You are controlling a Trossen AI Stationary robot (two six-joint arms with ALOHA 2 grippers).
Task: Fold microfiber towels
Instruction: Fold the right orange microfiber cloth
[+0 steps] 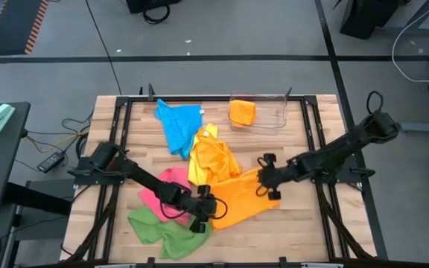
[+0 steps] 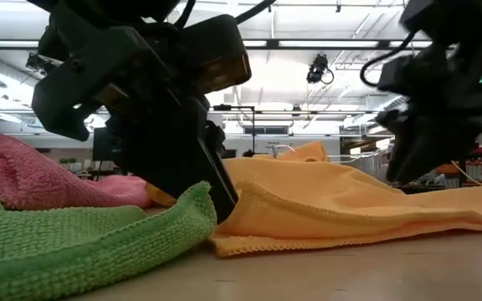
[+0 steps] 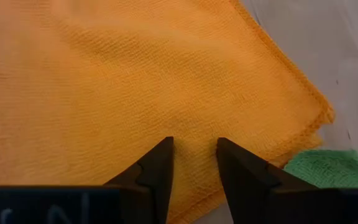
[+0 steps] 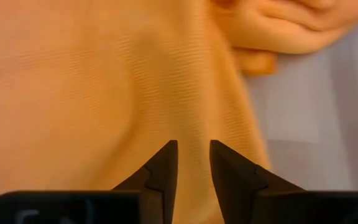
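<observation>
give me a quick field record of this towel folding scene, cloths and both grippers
left gripper: over the orange towel near one corner, jaws parted, nothing between them
right gripper: at the orange towel's far side, fingers slightly apart
green towel: crumpled, front of table
pink towel: beside green
yellow towel: mid table
blue towel: rear
clear bin: holds an orange cloth

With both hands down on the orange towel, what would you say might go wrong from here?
1. The left hand sits near the orange towel's corner, right beside the green towel; a grab could catch both.
2. The yellow towel overlaps the orange one, so lifting may drag it along.
3. The right hand is near the cloth's edge, but the fold may still bunch.
</observation>
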